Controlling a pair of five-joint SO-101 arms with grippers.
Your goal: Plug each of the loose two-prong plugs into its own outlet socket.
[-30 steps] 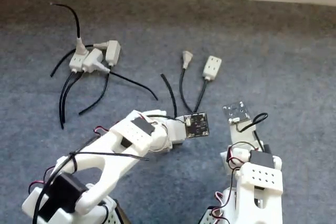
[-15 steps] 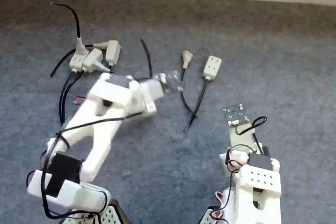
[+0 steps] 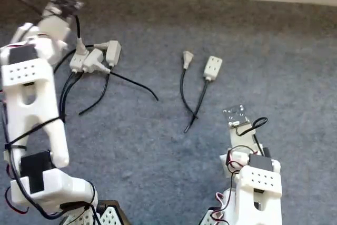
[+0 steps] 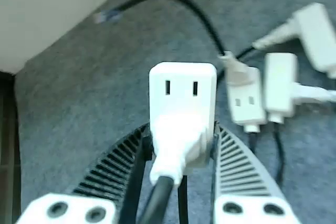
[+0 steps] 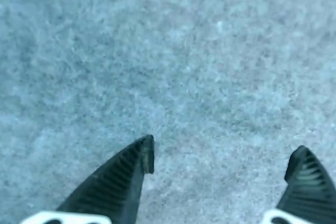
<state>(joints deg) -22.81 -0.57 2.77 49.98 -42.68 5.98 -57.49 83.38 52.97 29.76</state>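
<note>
Between the fingers of my left claw (image 4: 182,130) sits a white socket (image 4: 182,93). The claw is closed on its two flat sides, with the slotted face pointing back toward the wrist and a white plug already in its lower slots. Its black cord (image 4: 160,198) runs back under the claw.

Just beyond the claw and off to one side lies a heap of white plugs and sockets (image 4: 278,77), close to the held piece but not touching it.

I judge the socket to be light, hard and smooth-sided, so it could slip or twist when a plug is pushed against it. The hold looks right where it is: on the body behind the face, not on the cord. The cord seems springy enough to tug the block askew, so I would keep it slack.

My right claw (image 5: 226,148) hangs fully open with nothing in it over bare carpet (image 5: 173,51). Ahead of it, well apart from the left claw, lie a loose plug (image 3: 187,58) and a second socket (image 3: 212,67), side by side with their cords crossing nearer the right claw.

That plug looks small and light. I would take it across its body, behind the prongs. They are thin and likely to bend if they meet the slots crooked.
</note>
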